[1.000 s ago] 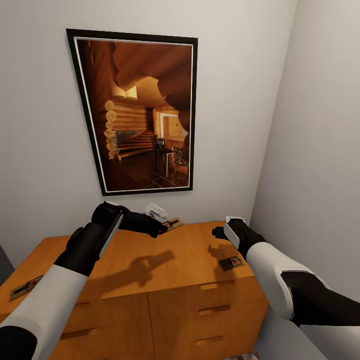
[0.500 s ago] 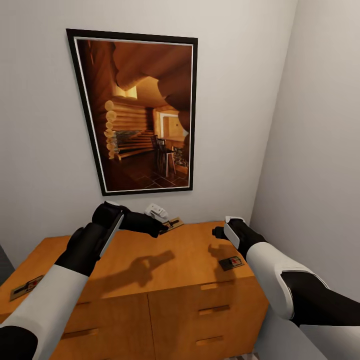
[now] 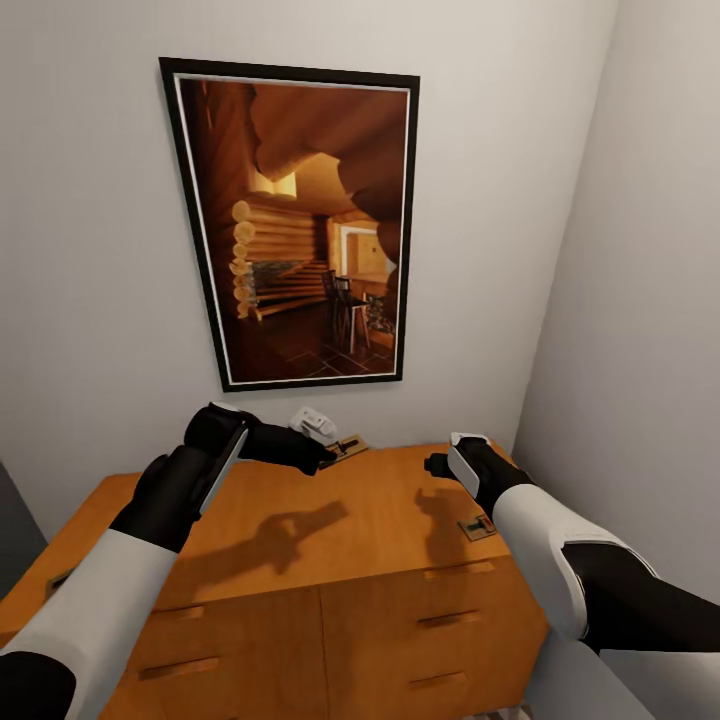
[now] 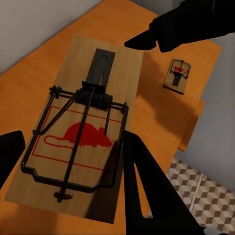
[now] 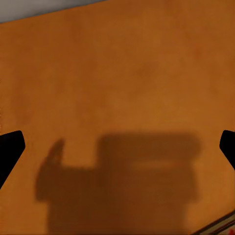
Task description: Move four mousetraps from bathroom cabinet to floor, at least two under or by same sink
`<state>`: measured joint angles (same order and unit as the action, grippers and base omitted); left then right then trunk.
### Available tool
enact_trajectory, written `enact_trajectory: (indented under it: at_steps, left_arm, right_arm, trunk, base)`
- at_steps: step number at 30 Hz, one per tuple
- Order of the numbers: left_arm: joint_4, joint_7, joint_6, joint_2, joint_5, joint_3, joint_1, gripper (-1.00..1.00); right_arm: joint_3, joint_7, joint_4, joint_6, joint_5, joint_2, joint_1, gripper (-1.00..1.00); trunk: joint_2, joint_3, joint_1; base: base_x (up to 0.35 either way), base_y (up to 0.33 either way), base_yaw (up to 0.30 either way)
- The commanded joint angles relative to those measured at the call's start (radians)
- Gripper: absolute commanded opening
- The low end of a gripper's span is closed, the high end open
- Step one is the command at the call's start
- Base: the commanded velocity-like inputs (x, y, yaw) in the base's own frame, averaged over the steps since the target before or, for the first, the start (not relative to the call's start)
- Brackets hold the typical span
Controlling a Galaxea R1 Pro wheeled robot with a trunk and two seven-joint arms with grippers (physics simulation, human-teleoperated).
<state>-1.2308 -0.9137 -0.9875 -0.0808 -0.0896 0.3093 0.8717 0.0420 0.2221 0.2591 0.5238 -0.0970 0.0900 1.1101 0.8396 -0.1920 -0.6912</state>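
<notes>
Picture on wall: a large black-framed picture [image 3: 300, 225] of a log-cabin interior hangs on the pale wall above the cabinet, behind both arms.
Cabinet: the orange-brown cabinet [image 3: 300, 560] stands against that wall, flat top lit, drawer fronts with slim bar handles facing the robot.
Left claw: the left claw [image 3: 325, 445] reaches over the back of the cabinet top and is clenched on a mousetrap [image 4: 83, 132]; in the left wrist view one dark finger [image 4: 147, 191] lies along the board's long edge, and another shows at the far side.
Held mousetrap: a tan wooden board with a red mouse printed on it, a black wire bar and spring across it, and a dark metal tongue at one end.
Bathroom floor: cube-patterned tiles [image 4: 205, 196] show beyond the cabinet's edge in the left wrist view.
Second mousetrap: a small mousetrap near right edge [image 3: 477, 527] lies flat on the cabinet top, partly hidden by the right forearm.
Right claw: the right claw [image 3: 436, 465] hovers above the cabinet top, released; its fingertips [image 5: 10, 147] stand wide apart over bare wood.
</notes>
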Motion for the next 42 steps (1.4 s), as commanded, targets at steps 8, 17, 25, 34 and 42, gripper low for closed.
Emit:
enact_trajectory:
  at_steps: [8, 17, 25, 34, 42]
  left_arm:
    - [-0.001, -0.010, -0.003, 0.000, -0.010, 0.001, 0.001, -1.00]
    - [-0.001, -0.010, -0.002, 0.000, -0.010, 0.001, 0.001, -1.00]
    - [-0.001, -0.010, -0.002, 0.000, -0.010, 0.001, 0.001, -1.00]
    - [-0.001, -0.010, 0.000, 0.000, -0.010, 0.001, 0.001, -1.00]
    - [-0.001, -0.009, 0.001, 0.000, -0.010, 0.001, 0.001, -1.00]
  right_arm:
    - [0.004, 0.008, 0.002, 0.002, -0.010, 0.001, 0.001, 1.00]
    - [0.007, 0.009, -0.007, 0.002, -0.012, 0.001, 0.001, 1.00]
    - [0.028, 0.074, -0.016, -0.072, -0.033, 0.001, 0.001, 1.00]
    - [0.220, 0.303, -0.016, -0.135, -0.099, -0.017, 0.001, 1.00]
    - [0.260, 0.316, -0.017, -0.137, -0.107, -0.085, 0.001, 1.00]
  trunk:
    - [0.001, -0.002, 0.000]
    - [0.001, -0.002, 0.000]
    - [0.001, -0.002, 0.000]
    - [0.001, -0.002, 0.000]
    - [0.001, -0.002, 0.000]
  base:
    - [0.000, 0.181, 0.000]
    - [0.000, 0.068, 0.000]
    - [0.000, 0.004, 0.000]
    - [0.000, 0.000, 0.000]
    - [0.000, 0.000, 0.000]
